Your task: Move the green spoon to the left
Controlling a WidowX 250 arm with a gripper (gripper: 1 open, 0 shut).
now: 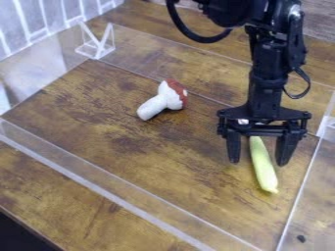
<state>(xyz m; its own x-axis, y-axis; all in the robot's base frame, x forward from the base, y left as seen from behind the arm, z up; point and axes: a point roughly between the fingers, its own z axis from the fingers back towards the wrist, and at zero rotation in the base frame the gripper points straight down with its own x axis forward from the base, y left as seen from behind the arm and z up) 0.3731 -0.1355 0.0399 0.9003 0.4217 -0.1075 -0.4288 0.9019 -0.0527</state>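
The green spoon (264, 165) lies on the wooden table at the right, its yellow-green handle pointing toward the near edge; its metal bowl is hidden behind the gripper. My gripper (262, 150) points straight down and hangs open over the spoon's upper end, one black finger (236, 147) on its left and the other on its right. Nothing is held between the fingers. Whether the tips touch the table I cannot tell.
A toy mushroom (163, 100) with a white stem and red-brown cap lies left of the gripper. Clear acrylic walls (124, 201) fence the wooden work area. A clear stand (94, 41) sits at the back left.
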